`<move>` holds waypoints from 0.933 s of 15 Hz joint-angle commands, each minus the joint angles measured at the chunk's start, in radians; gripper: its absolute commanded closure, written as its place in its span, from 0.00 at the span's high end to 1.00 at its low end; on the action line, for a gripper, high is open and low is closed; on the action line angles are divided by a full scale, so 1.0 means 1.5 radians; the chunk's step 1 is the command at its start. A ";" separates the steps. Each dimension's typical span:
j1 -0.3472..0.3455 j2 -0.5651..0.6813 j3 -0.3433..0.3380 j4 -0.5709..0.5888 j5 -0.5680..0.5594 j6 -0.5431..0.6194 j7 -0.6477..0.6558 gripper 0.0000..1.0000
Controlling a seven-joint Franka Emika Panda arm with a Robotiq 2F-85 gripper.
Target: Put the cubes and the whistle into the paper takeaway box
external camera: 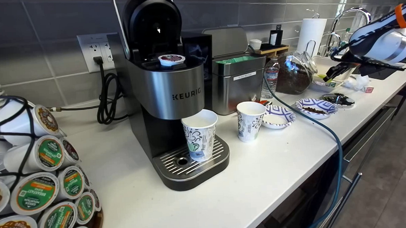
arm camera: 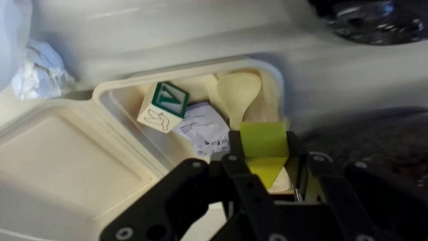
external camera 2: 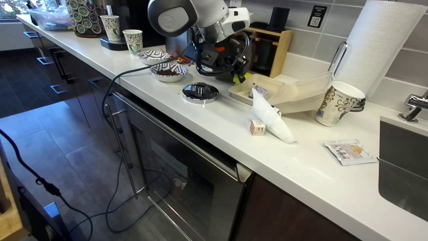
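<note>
In an exterior view you've got KEURIG on the coffee maker (external camera: 169,91) at 11 o'clock, BREAKFAST BLEND and DONUT SHOP on pods (external camera: 35,193) at 8, FRANK…MIKA on your arm (external camera: 388,44) at 2. Wrist view, 9-ish: green V on a cube (arm camera: 164,107).

A Keurig coffee maker (external camera: 167,91) with its top raised stands in an exterior view, a scroll-printed paper cup (external camera: 200,141) on its drip tray (external camera: 188,172). At eight o'clock from the machine is a heap of coffee pods (external camera: 35,191) labelled Breakfast Blend and Donut Shop; at ten o'clock, a white wall outlet (external camera: 93,48) with a black plug (external camera: 98,59); at three o'clock, a steel bin (external camera: 243,93), lid open. In an exterior view, a round chrome lid (external camera 2: 200,92) rests on the white counter (external camera 2: 301,164). At ten o'clock from it sits a patterned paper bowl (external camera 2: 169,78) of dark brown grains (external camera 2: 166,72); at three o'clock, another paper cup (external camera 2: 335,107) in front of a paper towel roll (external camera 2: 374,53).
</note>
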 commanded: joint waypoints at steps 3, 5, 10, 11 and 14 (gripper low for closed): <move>0.016 0.070 -0.038 0.055 -0.091 0.079 0.081 0.14; 0.012 0.076 -0.047 0.061 -0.129 0.059 0.109 0.60; -0.091 -0.003 0.075 0.009 -0.121 0.000 0.084 0.97; -0.107 -0.025 0.086 -0.001 -0.112 -0.006 0.091 1.00; -0.038 -0.065 -0.061 0.005 -0.154 -0.020 0.207 1.00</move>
